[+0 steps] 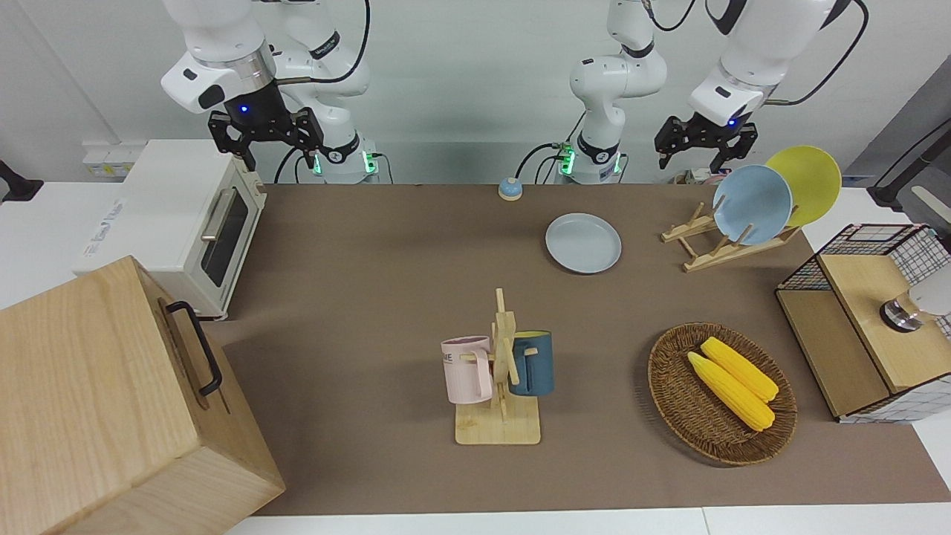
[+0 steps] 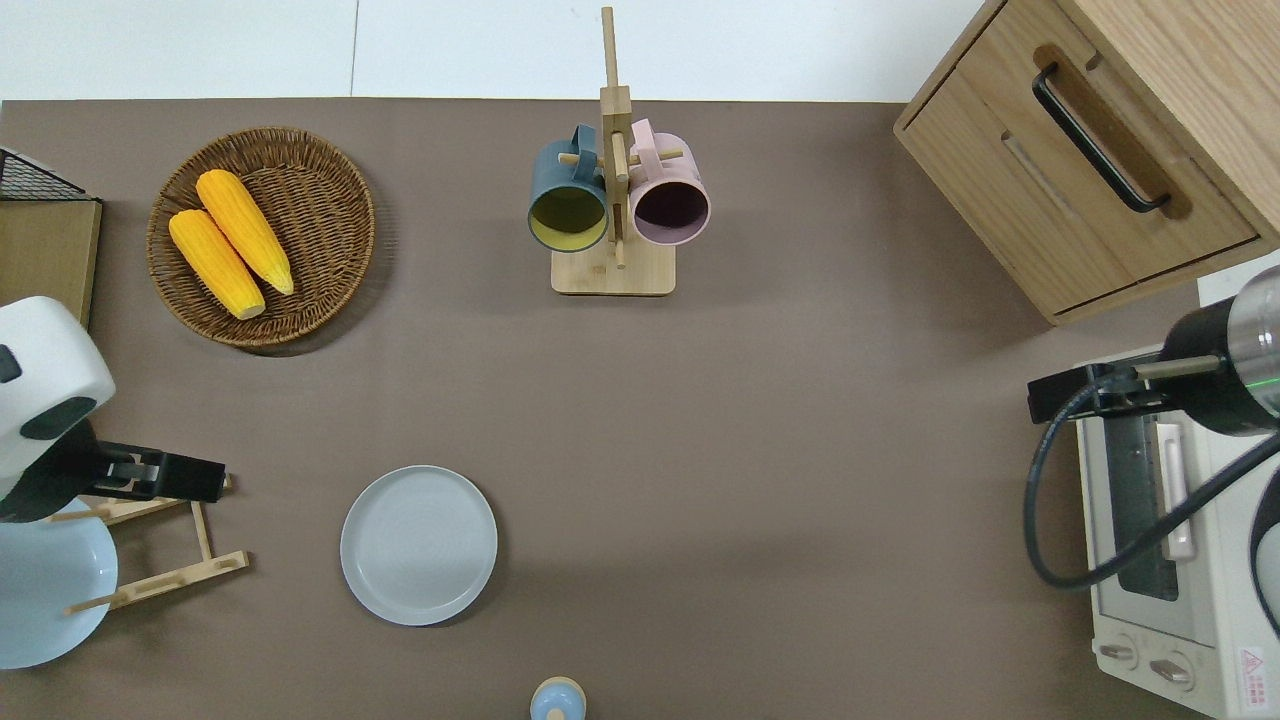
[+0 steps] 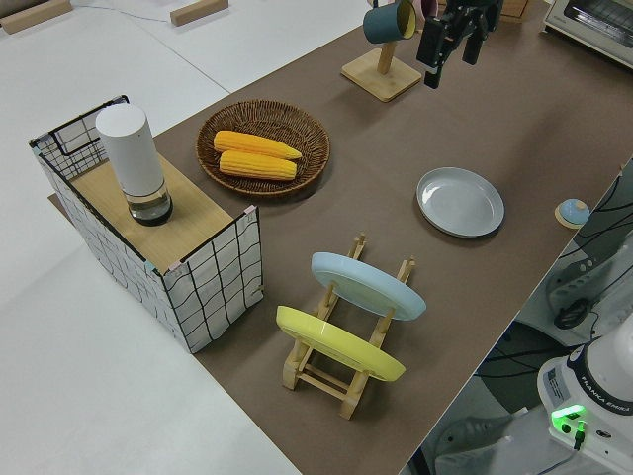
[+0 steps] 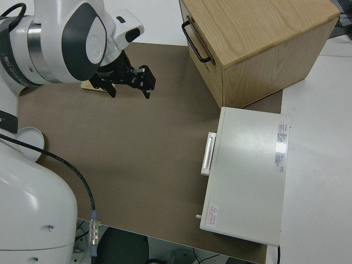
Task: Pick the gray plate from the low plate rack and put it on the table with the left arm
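Observation:
The gray plate [image 1: 583, 243] [image 2: 418, 545] [image 3: 460, 201] lies flat on the brown table [image 1: 371, 260], beside the low plate rack [image 1: 713, 249] [image 2: 160, 580] [image 3: 346, 381] on its right-arm side. The rack holds a sky-blue plate [image 1: 752, 204] and a yellow plate [image 1: 806, 182], both leaning in its slots. My left gripper [image 1: 697, 152] [image 2: 175, 478] hangs in the air over the rack, open, with nothing between its fingers. The right arm is parked, its gripper [image 1: 266, 141] [image 4: 130, 85] open.
A mug tree [image 1: 501, 371] with a pink and a dark blue mug stands mid-table. A wicker basket [image 1: 672, 394] holds two corn cobs. A wire-sided shelf [image 1: 854, 327], a toaster oven [image 1: 186, 223], a wooden drawer box [image 1: 111, 409] and a small bell [image 1: 510, 189] sit around the edges.

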Motion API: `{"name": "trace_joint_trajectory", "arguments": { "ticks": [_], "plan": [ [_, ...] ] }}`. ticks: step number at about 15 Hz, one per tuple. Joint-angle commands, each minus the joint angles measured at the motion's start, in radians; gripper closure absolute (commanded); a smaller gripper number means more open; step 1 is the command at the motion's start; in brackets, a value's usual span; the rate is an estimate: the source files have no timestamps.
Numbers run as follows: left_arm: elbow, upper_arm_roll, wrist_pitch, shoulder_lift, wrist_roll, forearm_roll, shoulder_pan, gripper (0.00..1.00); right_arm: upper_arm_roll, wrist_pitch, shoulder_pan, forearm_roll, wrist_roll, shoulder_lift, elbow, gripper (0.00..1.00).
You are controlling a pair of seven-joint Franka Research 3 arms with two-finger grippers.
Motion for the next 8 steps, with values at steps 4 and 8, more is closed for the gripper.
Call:
{"name": "trace_joint_trajectory", "arguments": {
  "ticks": [4, 8],
  "plan": [
    [0.013, 0.000, 0.021, 0.026, -0.017, 0.016, -0.011, 0.00, 0.007, -0.014, -0.007, 0.007, 0.000, -0.002, 0.006, 0.011],
    [0.011, 0.002, 0.023, 0.026, -0.019, 0.013, -0.008, 0.00, 0.007, -0.014, -0.007, 0.007, 0.000, -0.002, 0.006, 0.013]
  ]
}}
